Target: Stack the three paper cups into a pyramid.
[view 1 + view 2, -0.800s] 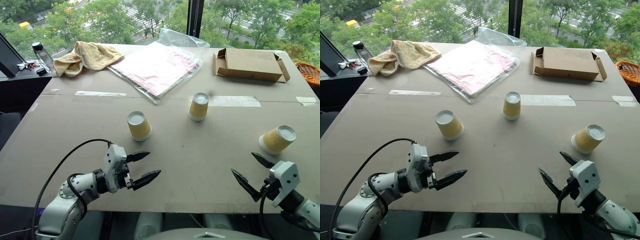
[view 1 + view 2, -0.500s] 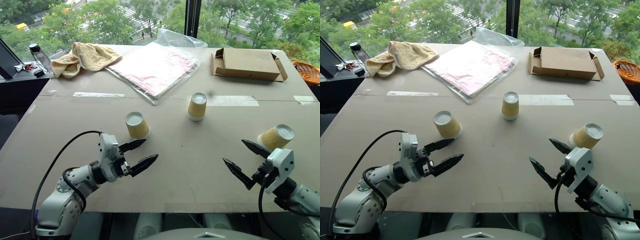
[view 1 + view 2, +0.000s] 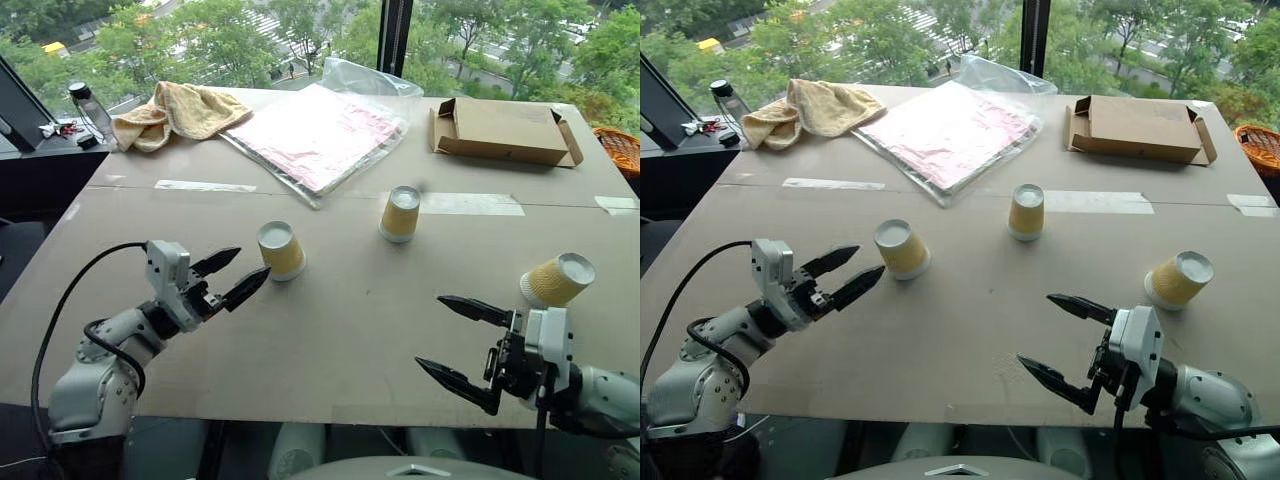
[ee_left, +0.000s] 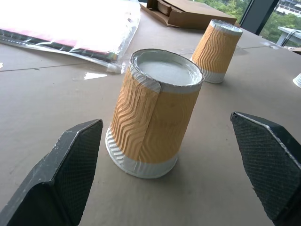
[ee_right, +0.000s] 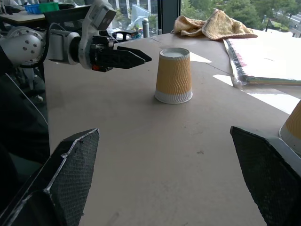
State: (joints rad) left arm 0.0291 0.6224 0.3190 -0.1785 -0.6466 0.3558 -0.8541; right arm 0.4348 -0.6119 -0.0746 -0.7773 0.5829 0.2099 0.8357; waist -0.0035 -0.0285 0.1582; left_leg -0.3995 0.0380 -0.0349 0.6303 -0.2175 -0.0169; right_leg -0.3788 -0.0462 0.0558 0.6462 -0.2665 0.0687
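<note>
The left gripper (image 3: pixel 232 279) is held wide, empty, just left of the left cup (image 3: pixel 280 250). Relative to that cup, the middle cup (image 3: pixel 400 213) is seen right and farther back, the third cup (image 3: pixel 557 280) far right. All are upside down, apart. The right gripper (image 3: pixel 458 340) is spread wide, empty.

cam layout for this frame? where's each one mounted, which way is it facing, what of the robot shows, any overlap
Left and right eye: on the head, looking forward and down at the table with three upside-down paper cups; both arms show, left gripper and right gripper open.
Left wrist: along its own fingers at the nearest cup, standing between them untouched; the middle cup is behind.
Right wrist: along its own fingers across the table toward the left arm.
Shared: that nearest cup is in every view.
</note>
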